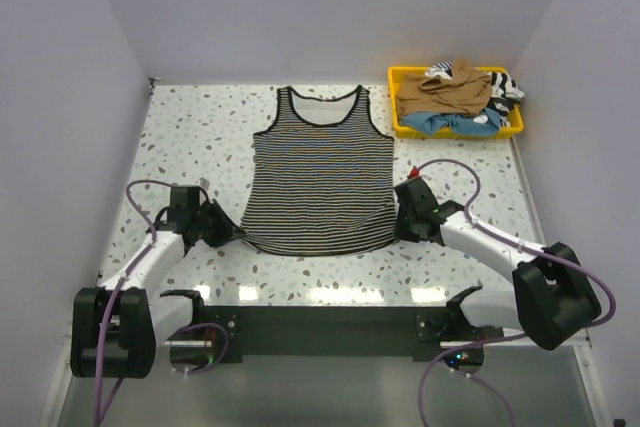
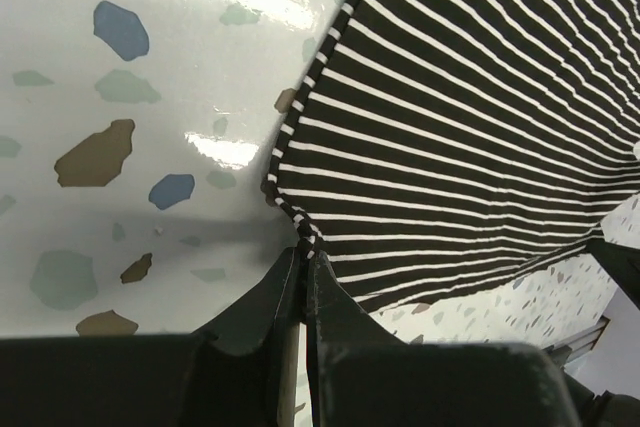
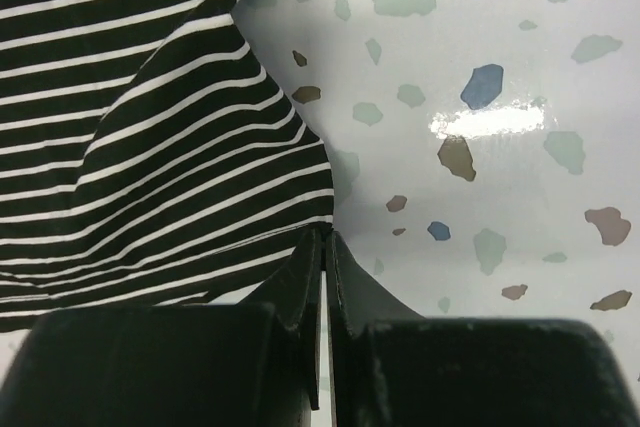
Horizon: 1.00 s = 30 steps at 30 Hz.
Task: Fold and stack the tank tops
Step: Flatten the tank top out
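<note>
A black-and-white striped tank top (image 1: pixel 320 172) lies spread flat in the middle of the table, neck at the far side. My left gripper (image 1: pixel 232 231) is shut on its bottom left corner; in the left wrist view the striped hem (image 2: pixel 420 137) runs into the closed fingertips (image 2: pixel 304 253). My right gripper (image 1: pixel 400 225) is shut on the bottom right corner, and the striped cloth (image 3: pixel 150 137) ends at the tips (image 3: pixel 325 235). A tan-brown top (image 1: pixel 445 90), a light blue one (image 1: pixel 455 124) and a striped one (image 1: pixel 505 84) lie heaped in the tray.
A yellow plastic tray (image 1: pixel 400 75) stands at the far right corner holding the heaped tops. The speckled table (image 1: pixel 190 137) is walled in on the left, back and right. A black base bar (image 1: pixel 320 332) runs along the near edge.
</note>
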{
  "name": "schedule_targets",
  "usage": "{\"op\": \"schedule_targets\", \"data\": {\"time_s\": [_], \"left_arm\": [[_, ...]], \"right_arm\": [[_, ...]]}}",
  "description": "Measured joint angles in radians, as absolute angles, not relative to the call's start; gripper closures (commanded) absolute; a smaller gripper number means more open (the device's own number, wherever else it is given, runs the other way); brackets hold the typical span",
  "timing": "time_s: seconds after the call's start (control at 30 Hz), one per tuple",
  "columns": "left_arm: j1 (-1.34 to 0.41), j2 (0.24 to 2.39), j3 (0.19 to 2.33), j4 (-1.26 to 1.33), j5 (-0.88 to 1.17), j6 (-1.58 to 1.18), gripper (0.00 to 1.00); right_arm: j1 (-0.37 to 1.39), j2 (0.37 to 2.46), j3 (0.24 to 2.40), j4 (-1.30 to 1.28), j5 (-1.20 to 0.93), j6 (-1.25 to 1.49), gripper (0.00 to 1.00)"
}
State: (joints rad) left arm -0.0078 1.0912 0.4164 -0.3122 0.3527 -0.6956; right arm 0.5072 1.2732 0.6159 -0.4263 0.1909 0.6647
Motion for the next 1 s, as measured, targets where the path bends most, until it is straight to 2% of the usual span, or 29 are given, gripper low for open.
{"op": "schedule_targets", "data": {"time_s": [0.23,0.33,0.53,0.6,0.63,0.7,0.73,0.83,0.87,0.93,1.0], "left_arm": [[-0.009,0.983,0.416,-0.384,0.376,-0.693,1.0],[-0.014,0.98,0.416,-0.404,0.387,-0.691,1.0],[-0.028,0.98,0.416,-0.446,0.408,-0.687,0.98],[-0.03,0.98,0.417,-0.459,0.416,-0.685,0.96],[-0.031,0.981,0.417,-0.465,0.421,-0.683,0.92],[-0.032,0.986,0.419,-0.479,0.434,-0.672,0.84],[-0.033,0.987,0.419,-0.486,0.443,-0.667,0.7],[-0.034,0.986,0.428,-0.517,0.461,-0.643,0.48],[-0.034,0.986,0.437,-0.533,0.465,-0.632,0.45],[-0.035,0.985,0.466,-0.567,0.464,-0.622,0.39],[-0.036,0.985,0.507,-0.594,0.456,-0.61,0.37]], "right_arm": [[0.503,1.199,0.616,-0.504,0.188,0.698,1.0],[0.503,1.153,0.616,-0.557,0.171,0.707,0.96],[0.501,1.044,0.595,-0.667,0.115,0.723,0.97],[0.501,1.018,0.572,-0.694,0.086,0.731,0.92],[0.501,1.007,0.559,-0.71,0.074,0.736,0.91],[0.501,0.99,0.54,-0.744,0.052,0.748,0.8],[0.501,0.98,0.533,-0.76,0.046,0.752,0.75],[0.501,0.936,0.53,-0.818,0.038,0.767,0.58],[0.501,0.918,0.53,-0.835,0.038,0.768,0.54],[0.501,0.892,0.534,-0.868,0.037,0.766,0.5],[0.501,0.88,0.558,-0.907,0.038,0.764,0.49]]}}
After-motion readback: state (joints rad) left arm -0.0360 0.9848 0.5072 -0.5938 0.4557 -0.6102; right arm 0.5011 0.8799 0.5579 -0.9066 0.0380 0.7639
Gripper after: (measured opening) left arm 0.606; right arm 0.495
